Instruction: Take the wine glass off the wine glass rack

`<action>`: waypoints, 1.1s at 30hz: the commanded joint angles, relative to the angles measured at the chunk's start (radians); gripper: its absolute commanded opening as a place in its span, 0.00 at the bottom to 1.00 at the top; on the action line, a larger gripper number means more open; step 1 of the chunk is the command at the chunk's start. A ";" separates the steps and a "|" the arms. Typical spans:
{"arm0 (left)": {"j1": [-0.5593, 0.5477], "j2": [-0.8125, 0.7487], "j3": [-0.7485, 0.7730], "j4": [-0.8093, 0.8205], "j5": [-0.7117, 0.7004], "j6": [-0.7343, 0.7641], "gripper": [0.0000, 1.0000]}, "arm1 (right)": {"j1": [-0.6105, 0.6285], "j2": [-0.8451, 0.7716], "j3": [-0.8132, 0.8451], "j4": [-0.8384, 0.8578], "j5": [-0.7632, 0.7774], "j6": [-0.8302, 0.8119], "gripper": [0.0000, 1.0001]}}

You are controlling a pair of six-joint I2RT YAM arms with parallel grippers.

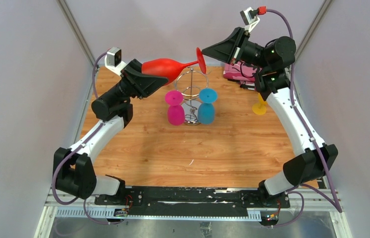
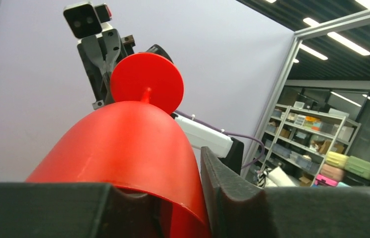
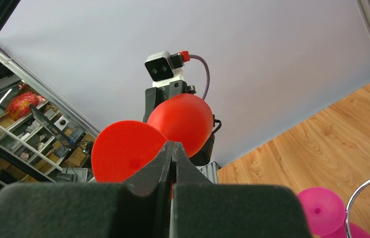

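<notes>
Looking from the top, you see the red wine glass point(image 1: 165, 67) held level above the wine glass rack point(image 1: 192, 94). Left wrist: your left gripper point(image 2: 165, 178) clasps the bowl. Right wrist: your right gripper point(image 3: 172, 151) pinches the foot.

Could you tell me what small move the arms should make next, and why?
Probably open the right fingers to release the foot. The red glass hangs level above the rack, off its hooks. The left fingers appear to grip the bowl, so one hold should do.
</notes>
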 commanded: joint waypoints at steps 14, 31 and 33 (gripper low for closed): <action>0.021 0.051 0.000 0.058 -0.008 -0.028 0.00 | 0.003 -0.057 -0.012 0.020 0.006 -0.030 0.01; 0.117 -0.070 0.544 -1.784 -0.566 0.951 0.00 | -0.096 -0.203 -0.111 -0.309 0.107 -0.333 0.73; 0.117 -0.025 0.642 -1.925 -0.673 1.009 0.00 | -0.101 -0.215 -0.118 -0.356 0.127 -0.376 0.73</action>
